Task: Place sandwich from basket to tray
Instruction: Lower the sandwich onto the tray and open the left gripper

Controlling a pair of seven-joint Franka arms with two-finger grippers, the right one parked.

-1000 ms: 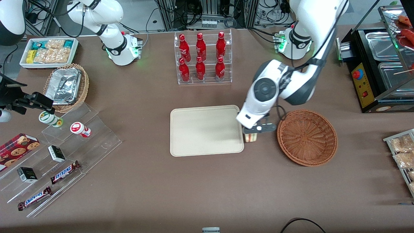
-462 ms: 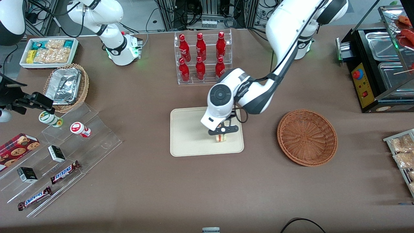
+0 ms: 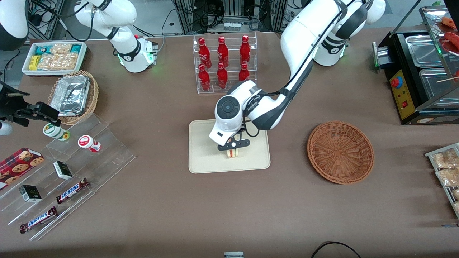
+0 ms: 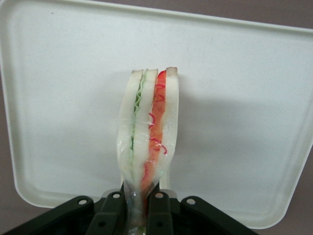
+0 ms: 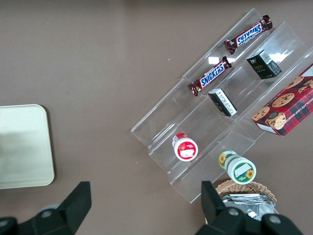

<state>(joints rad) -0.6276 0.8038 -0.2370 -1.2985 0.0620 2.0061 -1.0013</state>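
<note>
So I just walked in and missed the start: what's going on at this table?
The left arm's claw is shut on a wrapped sandwich, holding it by one end over the beige tray. The wicker basket it is meant to come from sits toward the working arm's end of the table with nothing in it. The sandwich is not yet released; whether it touches the tray I cannot tell.

Beige tray point(image 3: 204, 157), red-green-striped pale sandwich point(image 4: 149, 132)
</note>
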